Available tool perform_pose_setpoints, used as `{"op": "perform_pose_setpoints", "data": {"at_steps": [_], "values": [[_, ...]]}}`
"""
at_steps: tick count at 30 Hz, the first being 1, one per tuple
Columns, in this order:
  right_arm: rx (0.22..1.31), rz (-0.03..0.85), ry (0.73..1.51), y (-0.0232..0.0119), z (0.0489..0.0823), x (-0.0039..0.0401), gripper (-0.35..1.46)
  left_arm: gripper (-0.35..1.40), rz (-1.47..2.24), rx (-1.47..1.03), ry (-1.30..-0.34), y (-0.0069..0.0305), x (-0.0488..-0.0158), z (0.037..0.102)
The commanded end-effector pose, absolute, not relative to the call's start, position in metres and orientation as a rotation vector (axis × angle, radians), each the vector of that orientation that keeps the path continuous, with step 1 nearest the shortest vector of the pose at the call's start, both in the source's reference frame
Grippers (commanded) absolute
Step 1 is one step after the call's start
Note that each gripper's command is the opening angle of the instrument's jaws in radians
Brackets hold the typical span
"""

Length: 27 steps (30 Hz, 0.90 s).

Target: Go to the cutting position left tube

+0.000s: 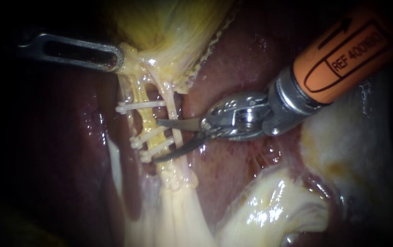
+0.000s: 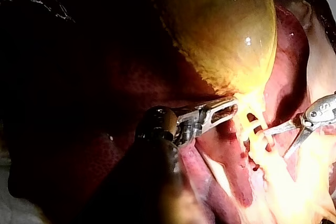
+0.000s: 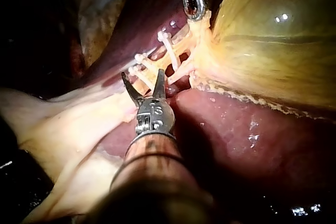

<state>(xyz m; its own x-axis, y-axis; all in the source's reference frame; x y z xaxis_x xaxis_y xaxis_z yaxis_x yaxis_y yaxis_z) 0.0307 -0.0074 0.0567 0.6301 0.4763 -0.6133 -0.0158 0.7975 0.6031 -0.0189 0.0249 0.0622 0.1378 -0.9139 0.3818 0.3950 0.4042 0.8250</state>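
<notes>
Right instrument (image 1: 157, 141), blades open, seemingly straddling the right tube (image 1: 172, 107), could nick it or snag clips (image 1: 148, 136) moving left; left instrument (image 1: 119, 59) grips gallbladder (image 1: 169, 27).

Light is strongest around the parted blades of the right instrument (image 1: 156, 141), where pale yellow-white stringy tubes (image 1: 172, 103) shine. Wet glints dot the dark red liver (image 1: 237, 59) beside those blades and the glossy yellow-green gallbladder (image 3: 273, 35) ahead; past the left instrument (image 1: 118, 58) all sinks into black shadow
</notes>
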Motion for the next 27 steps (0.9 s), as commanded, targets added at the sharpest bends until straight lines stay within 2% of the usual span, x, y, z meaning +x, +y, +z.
{"op": "perform_pose_setpoints", "data": {"at_steps": [1, 8, 16, 22, 27], "values": [[0.599, 0.306, 0.850, -0.0074, 0.0572, 0.0307, 1.17, -0.35, -1.042, 0.627, -1.027, 0.0249, -0.0189, 0.0621], [0.626, 0.340, 0.839, -0.0070, 0.0597, 0.0307, 1.17, -0.35, -1.041, 0.628, -1.027, 0.0249, -0.0188, 0.0621], [0.686, 0.338, 0.821, -0.0066, 0.0624, 0.0314, 1.17, -0.35, -1.041, 0.628, -1.027, 0.0249, -0.0188, 0.0621], [0.835, 0.412, 0.946, -0.0062, 0.0629, 0.0327, 1.12, -0.35, -1.041, 0.627, -1.027, 0.0249, -0.0188, 0.0621], [0.958, 0.428, 1.042, -0.0060, 0.0630, 0.0332, 1.08, -0.35, -1.041, 0.627, -1.027, 0.0249, -0.0188, 0.0621]]}}
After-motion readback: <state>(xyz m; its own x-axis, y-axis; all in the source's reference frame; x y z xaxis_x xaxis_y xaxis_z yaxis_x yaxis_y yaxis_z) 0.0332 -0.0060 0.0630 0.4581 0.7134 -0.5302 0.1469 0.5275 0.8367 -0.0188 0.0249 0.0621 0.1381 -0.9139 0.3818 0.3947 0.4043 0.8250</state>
